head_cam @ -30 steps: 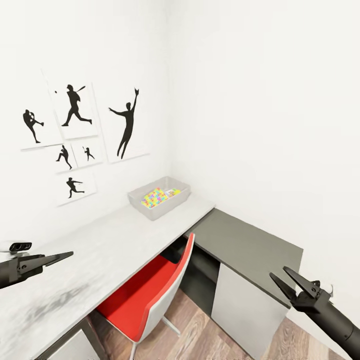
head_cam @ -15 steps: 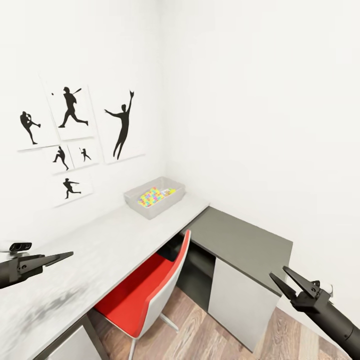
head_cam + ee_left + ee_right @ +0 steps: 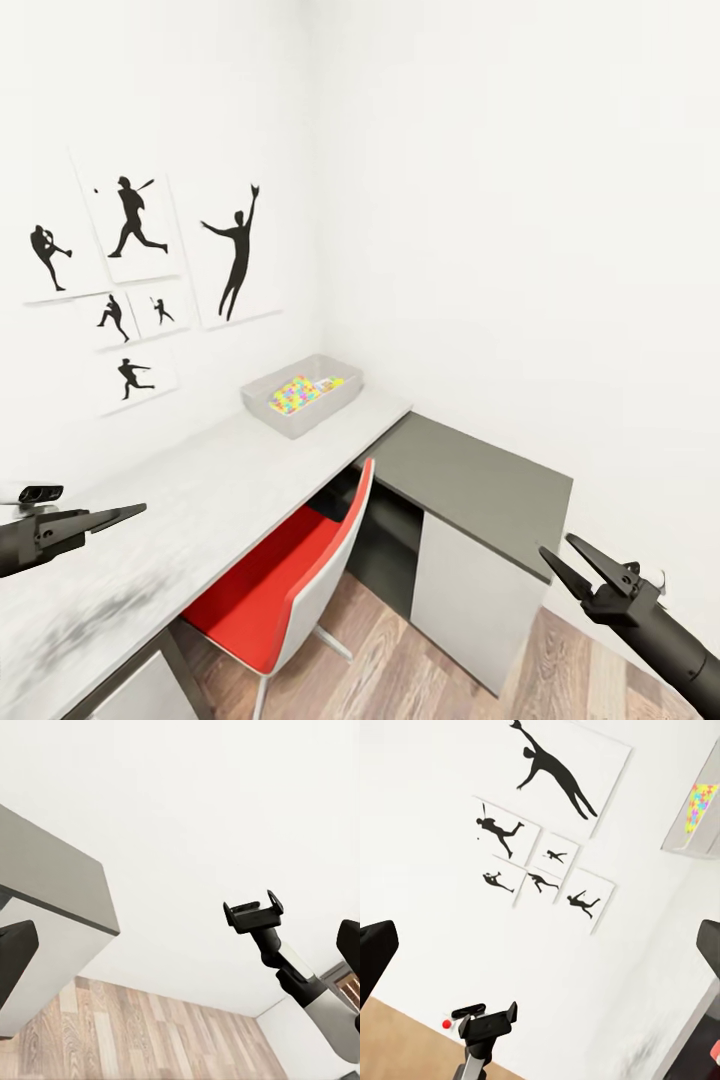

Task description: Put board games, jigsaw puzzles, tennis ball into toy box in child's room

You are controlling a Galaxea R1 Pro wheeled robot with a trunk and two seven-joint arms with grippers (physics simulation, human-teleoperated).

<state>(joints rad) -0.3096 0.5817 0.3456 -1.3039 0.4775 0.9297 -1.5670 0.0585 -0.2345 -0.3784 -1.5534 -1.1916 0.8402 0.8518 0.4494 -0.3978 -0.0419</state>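
Both tools empty, left tool (image 3: 125,514) and right tool (image 3: 570,560) jaws spread wide; toy box (image 3: 268,411) on far tabletop (image 3: 220,480) corner holds puzzle (image 3: 290,394); risk: red chair (image 3: 290,590) blocks base approach.

In the head view the left arm enters from about 9 o'clock, its forearm roughly level, and the left gripper (image 3: 118,516) points toward 3 o'clock with its slim fingers spread wide, seen edge-on, empty. The right arm rises from about 5 o'clock, and the right gripper (image 3: 570,558) points toward 10 o'clock with its two fingers spread in a V, holding nothing. In each wrist view the other arm's gripper appears spread and empty: the right one (image 3: 253,910), the left one (image 3: 484,1018).
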